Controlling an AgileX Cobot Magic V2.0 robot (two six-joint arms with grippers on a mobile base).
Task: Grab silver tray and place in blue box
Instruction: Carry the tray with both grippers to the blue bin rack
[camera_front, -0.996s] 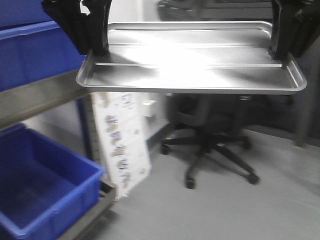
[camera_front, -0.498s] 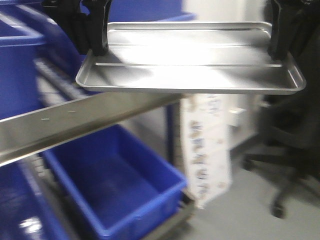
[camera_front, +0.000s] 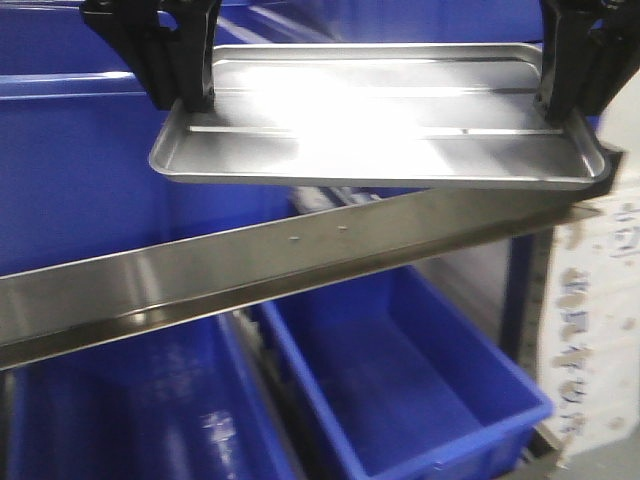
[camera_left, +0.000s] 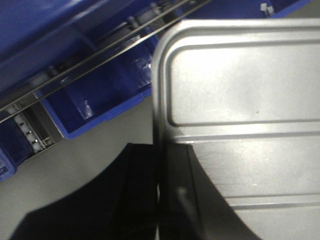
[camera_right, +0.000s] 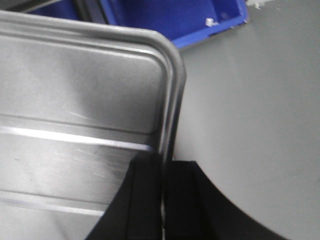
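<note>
Upper left, my left end effector (camera_front: 190, 98) clamped on silver tray (camera_front: 380, 140) rim, tray level across top of frame above slanting shelf rail (camera_front: 250, 265), blue box (camera_front: 400, 390) lower centre, upper right, my right end effector (camera_front: 560, 105) clamped on opposite rim.

Light from above burns a white glare across the middle of the silver tray (camera_front: 340, 125) in the front view, washing out its ridges there. The blue box (camera_front: 400, 390) beneath sits in dimmer shade and looks soft, perhaps motion blur. Both wrist views are evenly lit, greyish and slightly out of focus near the tray's edges.
</note>
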